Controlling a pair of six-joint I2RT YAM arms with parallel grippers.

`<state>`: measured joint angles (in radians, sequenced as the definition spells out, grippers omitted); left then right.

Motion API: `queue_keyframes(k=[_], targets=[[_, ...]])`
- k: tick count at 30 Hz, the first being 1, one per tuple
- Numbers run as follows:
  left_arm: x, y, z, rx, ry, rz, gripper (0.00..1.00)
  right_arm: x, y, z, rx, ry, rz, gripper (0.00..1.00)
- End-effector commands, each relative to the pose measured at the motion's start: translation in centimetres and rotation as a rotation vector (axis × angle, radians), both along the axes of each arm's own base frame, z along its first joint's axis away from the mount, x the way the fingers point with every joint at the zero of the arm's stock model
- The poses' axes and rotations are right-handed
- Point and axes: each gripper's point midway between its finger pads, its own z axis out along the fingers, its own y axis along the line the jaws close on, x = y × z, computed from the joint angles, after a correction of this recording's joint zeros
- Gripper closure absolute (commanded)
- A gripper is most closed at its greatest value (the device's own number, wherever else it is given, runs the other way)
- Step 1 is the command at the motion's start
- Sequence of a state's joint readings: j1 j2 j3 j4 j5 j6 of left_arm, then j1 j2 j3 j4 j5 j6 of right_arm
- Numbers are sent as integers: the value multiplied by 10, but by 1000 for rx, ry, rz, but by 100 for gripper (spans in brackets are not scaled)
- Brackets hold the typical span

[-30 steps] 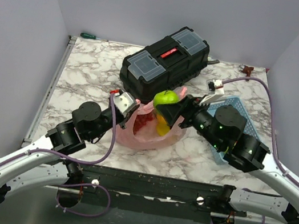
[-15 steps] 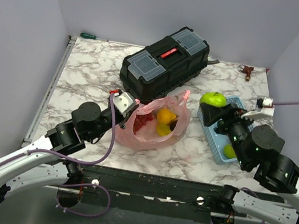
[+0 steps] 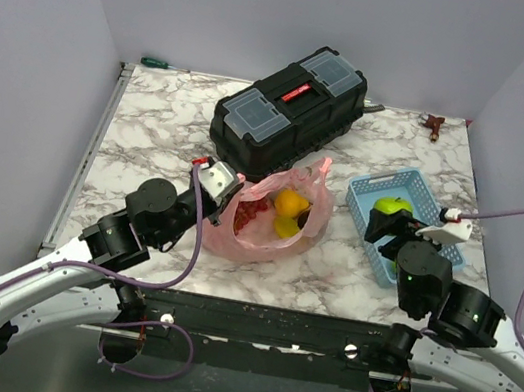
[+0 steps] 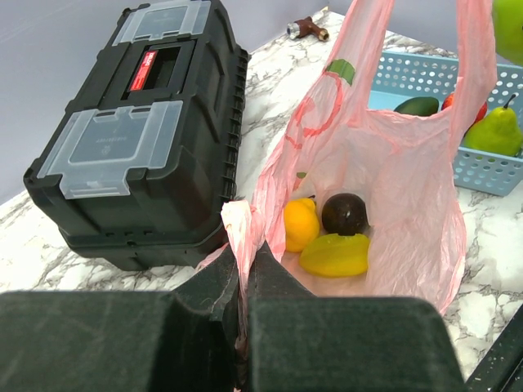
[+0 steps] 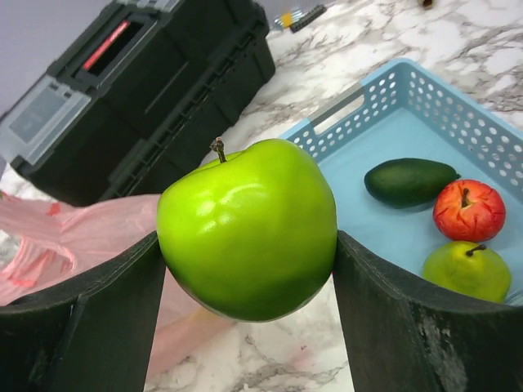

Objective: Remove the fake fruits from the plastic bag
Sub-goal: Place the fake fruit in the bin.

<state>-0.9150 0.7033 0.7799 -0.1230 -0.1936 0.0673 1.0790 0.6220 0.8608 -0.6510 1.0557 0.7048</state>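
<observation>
The pink plastic bag (image 3: 274, 213) lies open on the marble table. My left gripper (image 3: 224, 198) is shut on its left rim (image 4: 237, 224) and holds the mouth up. Inside the bag lie an orange-yellow fruit (image 4: 299, 224), a dark purple round fruit (image 4: 344, 214) and a yellow fruit (image 4: 335, 255). Something red (image 3: 251, 212) also shows inside from above. My right gripper (image 5: 248, 245) is shut on a glossy green apple (image 5: 248, 229), held above the left side of the light blue basket (image 3: 370, 187).
In the basket (image 5: 425, 90) lie a dark green fruit (image 5: 409, 181), a red apple (image 5: 468, 210) and a green pear (image 5: 467, 271). A black toolbox (image 3: 290, 110) stands behind the bag. A green screwdriver (image 3: 155, 63) and a small reddish object (image 3: 435, 125) lie at the far edge.
My right gripper has carried the green apple from above the bag to the right and down, over the basket. The left gripper and the bag have stayed put.
</observation>
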Motion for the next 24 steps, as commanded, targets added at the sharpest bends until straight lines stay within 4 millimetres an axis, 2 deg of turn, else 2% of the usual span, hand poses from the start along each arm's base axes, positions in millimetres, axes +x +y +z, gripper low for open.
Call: queue_keyframes(k=[1,5,8,10,15,18,24], targets=[[-1,3,13,-8,-18,10,100,2,-15,-3,-5,-16,-104,56],[-2,3,14,-10,-20,11,100,8,-8,-17,-76,23,-122,56],[-2,3,13,-7,-20,10,100,21,-10,-28,-127,71,-167,56],[-2,3,13,-4,-21,11,100,40,-16,-40,-141,136,-182,58],[-3,4,13,-2,-27,17,100,96,-43,-87,-86,347,-139,74],[-3,5,14,2,-33,23,100,116,-40,-99,-73,407,-107,77],[-4,8,16,-2,-41,27,100,145,-26,-126,-72,479,-64,76]])
